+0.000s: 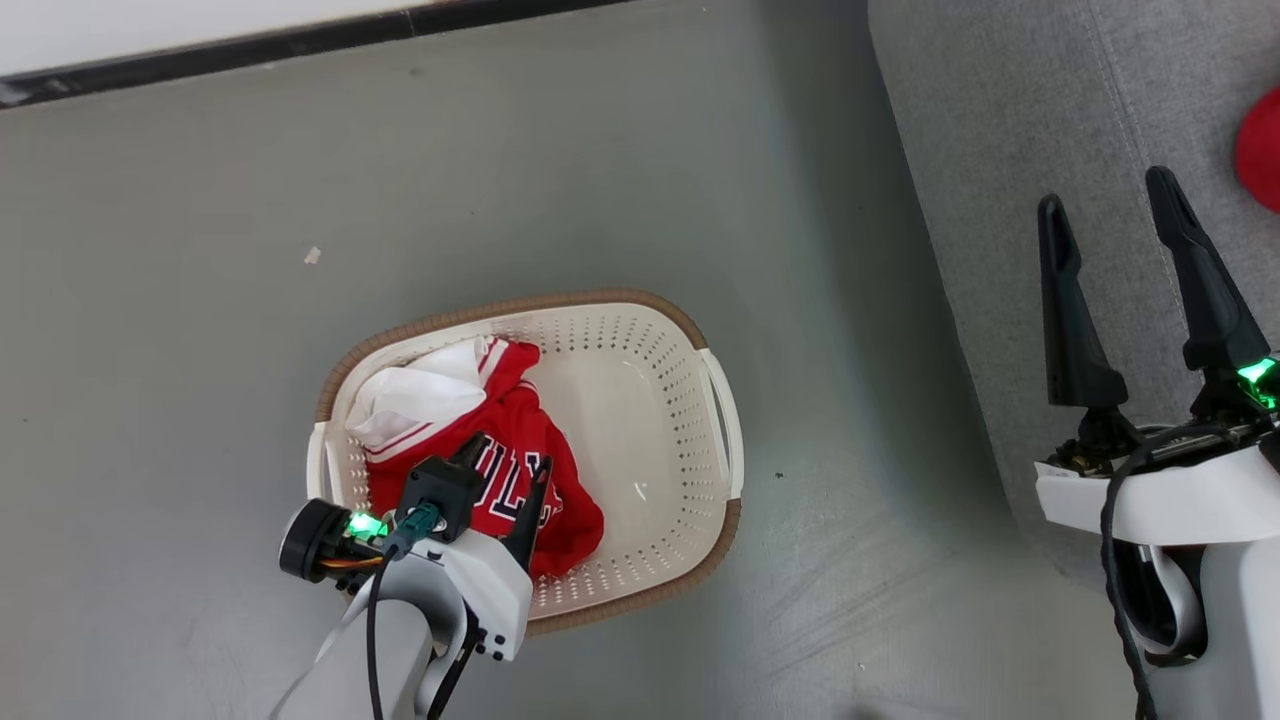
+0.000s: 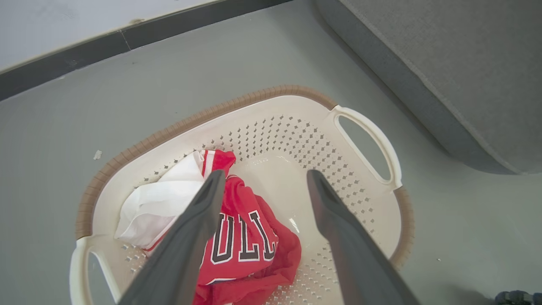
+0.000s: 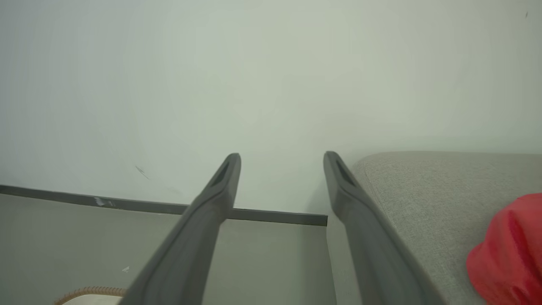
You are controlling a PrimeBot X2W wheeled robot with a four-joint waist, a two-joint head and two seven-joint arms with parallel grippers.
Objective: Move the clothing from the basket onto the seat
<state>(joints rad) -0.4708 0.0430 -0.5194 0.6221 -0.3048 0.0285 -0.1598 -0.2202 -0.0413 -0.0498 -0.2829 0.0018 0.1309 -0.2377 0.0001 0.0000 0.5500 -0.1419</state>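
Note:
The cream basket stands on the floor, holding a crumpled red garment with white lining and dark lettering in its left half. My left gripper hangs open just above that garment, one finger over the lettering, nothing between the fingers. A plain red garment lies on the grey sofa at the right. My right gripper is open and empty, raised over the sofa's front edge.
The grey floor surrounds the basket, with a small white scrap on it. A dark baseboard runs along the white wall behind. The sofa's rounded edge lies close to the basket's right handle.

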